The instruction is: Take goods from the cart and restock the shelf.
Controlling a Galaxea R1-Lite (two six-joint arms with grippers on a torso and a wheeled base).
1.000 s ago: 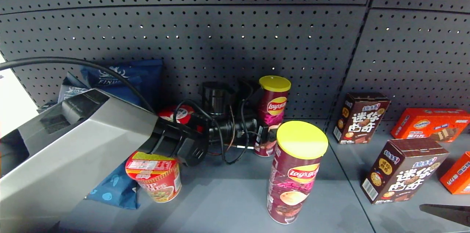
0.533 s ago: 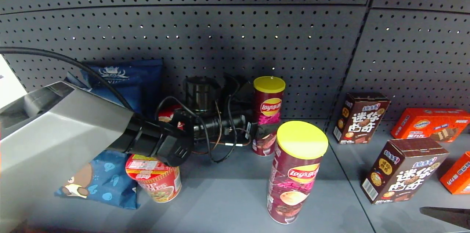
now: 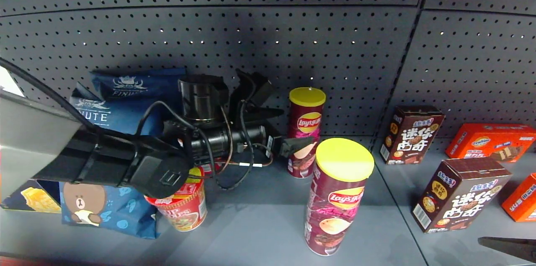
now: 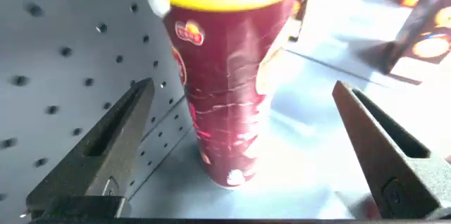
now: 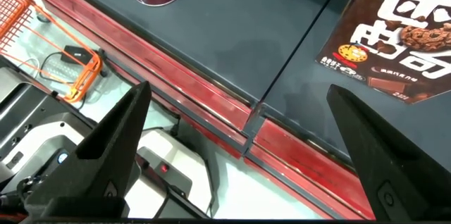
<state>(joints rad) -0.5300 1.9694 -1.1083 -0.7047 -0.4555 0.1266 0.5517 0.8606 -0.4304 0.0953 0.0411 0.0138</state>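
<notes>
A maroon chip can with a yellow lid (image 3: 307, 130) stands upright at the back of the grey shelf (image 3: 259, 220), close to the pegboard. My left gripper (image 3: 295, 125) is open just left of it; in the left wrist view the chip can (image 4: 229, 104) stands between the spread fingers (image 4: 113, 139) without touching them. A second, nearer chip can (image 3: 339, 199) stands toward the shelf's front. My right gripper (image 5: 239, 97) is open and holds nothing, hovering over the shelf's red front edge (image 5: 211, 104); one of its fingertips (image 3: 506, 246) shows at the lower right.
A red cup of noodles (image 3: 182, 211) and blue snack bags (image 3: 121, 102) sit under and behind the left arm. Brown cookie boxes (image 3: 412, 134) and orange boxes (image 3: 490, 140) fill the right bay. The orange cart (image 5: 21, 13) is below the shelf.
The left gripper stayed open by the back chip can, which now stands upright slightly further left. The left arm has drawn back to the left.
</notes>
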